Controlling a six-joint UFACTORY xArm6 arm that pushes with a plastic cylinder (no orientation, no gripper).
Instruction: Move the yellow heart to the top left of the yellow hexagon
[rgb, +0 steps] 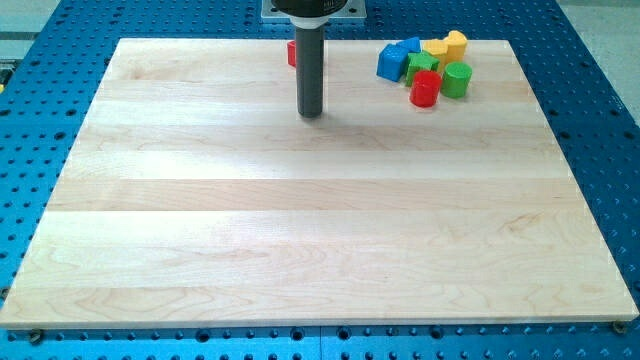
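**Yellow heart not yet moved; tip well apart from the cluster**

Starting from the view's left, that side of the wooden board (200, 230) holds nothing that bears on the task. Near the middle of the top edge stands the rod, with my tip (311, 114) resting on the board; there are no fingers on this arm, so nothing is clasped or let go. A red block (291, 53), mostly hidden behind the rod, sits at the top edge just to the view's left of it.

Toward the top right corner lies a tight cluster: a blue block (392, 62), a green block (421, 66), a red cylinder (425, 89), a green cylinder (456, 79), and two yellow blocks. The one at the top edge (455, 43) and the one just to its left (435, 48) are too small for me to tell heart from hexagon.

In my judgement all of the work remains: the tip is well apart from both yellow pieces and must first travel right to reach them.
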